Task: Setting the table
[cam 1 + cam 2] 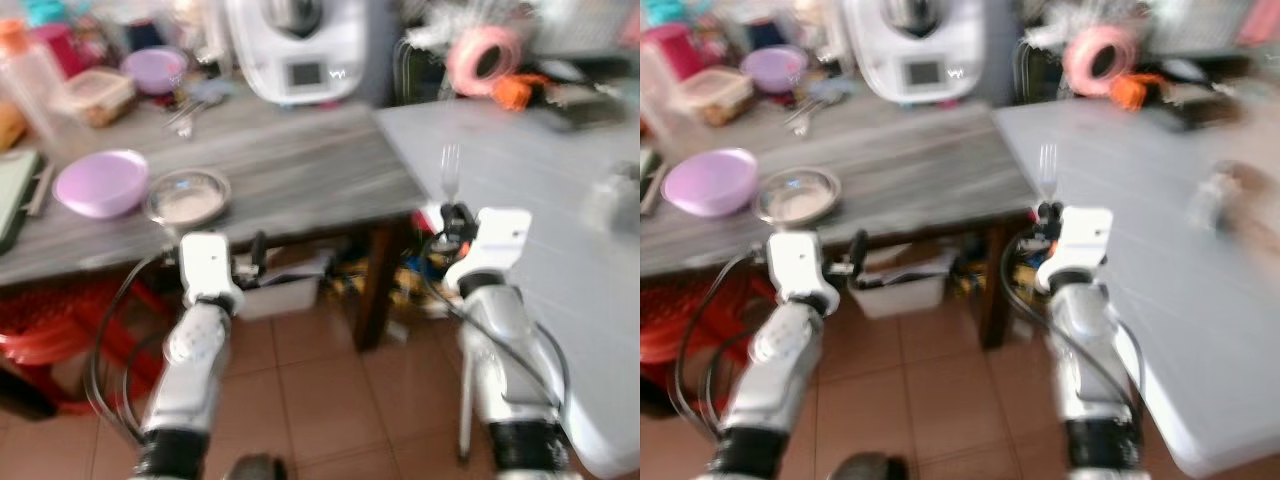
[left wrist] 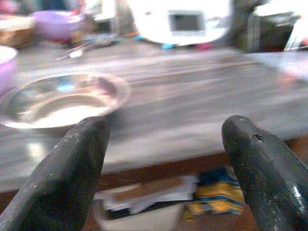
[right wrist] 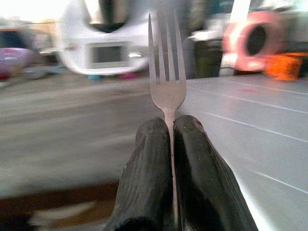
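Observation:
My right gripper [image 3: 171, 126] is shut on a silver fork [image 3: 166, 72], tines pointing up and forward. In the head views the fork [image 1: 451, 172] stands over the left edge of the grey-white table [image 1: 540, 180]. My left gripper [image 2: 163, 139] is open and holds nothing; it hovers just off the front edge of the dark wooden table [image 1: 290, 170], close to a shallow metal bowl [image 1: 188, 196]. A purple bowl [image 1: 101, 183] sits beside the metal bowl on its left.
A white kitchen appliance [image 1: 300, 45] stands at the back of the wooden table, with a second purple bowl [image 1: 154, 70], loose cutlery [image 1: 190, 108] and a food container [image 1: 95, 95]. A pink tape roll [image 1: 485, 55] lies on the far grey-white table. Red stool [image 1: 50, 330] and boxes sit underneath.

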Motion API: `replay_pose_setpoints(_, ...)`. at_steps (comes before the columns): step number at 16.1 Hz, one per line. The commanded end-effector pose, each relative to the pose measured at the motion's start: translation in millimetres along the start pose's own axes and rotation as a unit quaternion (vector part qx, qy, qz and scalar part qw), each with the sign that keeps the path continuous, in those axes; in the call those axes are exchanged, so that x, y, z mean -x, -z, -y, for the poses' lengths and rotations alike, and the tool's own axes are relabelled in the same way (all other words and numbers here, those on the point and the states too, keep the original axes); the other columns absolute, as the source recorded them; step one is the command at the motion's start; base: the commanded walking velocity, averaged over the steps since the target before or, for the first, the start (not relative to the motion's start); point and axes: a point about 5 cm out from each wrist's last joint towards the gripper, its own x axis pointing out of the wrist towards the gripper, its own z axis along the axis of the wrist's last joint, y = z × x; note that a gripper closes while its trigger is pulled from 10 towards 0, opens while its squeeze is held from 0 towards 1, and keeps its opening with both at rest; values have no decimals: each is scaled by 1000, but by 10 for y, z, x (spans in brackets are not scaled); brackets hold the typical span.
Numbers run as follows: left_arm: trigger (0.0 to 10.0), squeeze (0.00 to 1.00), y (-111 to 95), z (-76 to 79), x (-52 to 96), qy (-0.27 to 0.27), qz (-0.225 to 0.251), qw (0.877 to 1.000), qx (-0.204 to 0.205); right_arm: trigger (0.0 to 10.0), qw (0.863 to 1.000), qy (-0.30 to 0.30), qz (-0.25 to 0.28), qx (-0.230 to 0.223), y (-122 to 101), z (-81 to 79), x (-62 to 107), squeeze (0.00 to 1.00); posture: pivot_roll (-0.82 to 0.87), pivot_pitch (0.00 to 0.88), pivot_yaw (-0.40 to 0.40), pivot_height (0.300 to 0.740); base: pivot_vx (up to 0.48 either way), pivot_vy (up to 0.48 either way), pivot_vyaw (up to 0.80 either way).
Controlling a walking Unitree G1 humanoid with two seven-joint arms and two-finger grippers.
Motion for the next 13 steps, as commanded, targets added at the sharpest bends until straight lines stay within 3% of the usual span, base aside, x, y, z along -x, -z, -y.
replay_pose_setpoints(1, 10000, 0, -8, 9, -3, -5, 4, 1000, -3, 10000, 1000, 3, 5, 6, -27, 33, -4, 0, -37, 0, 29, 740, 472, 0, 763)
replay_pose_setpoints(4, 10000, 0, 1, -10, -2, -11, 0, 1000, 0, 10000, 1000, 4, 4, 6, -22, 41, 6, 0, -41, 0, 33, 740, 419, 115, 763)
replay_pose_setpoints(13, 10000, 0, 32, 8, 19, -5, -19, 1000, 16, 10000, 1000, 18, 2, 6, 6, 97, 30, 0, -41, 0, 37, 740, 0, 479, 0)
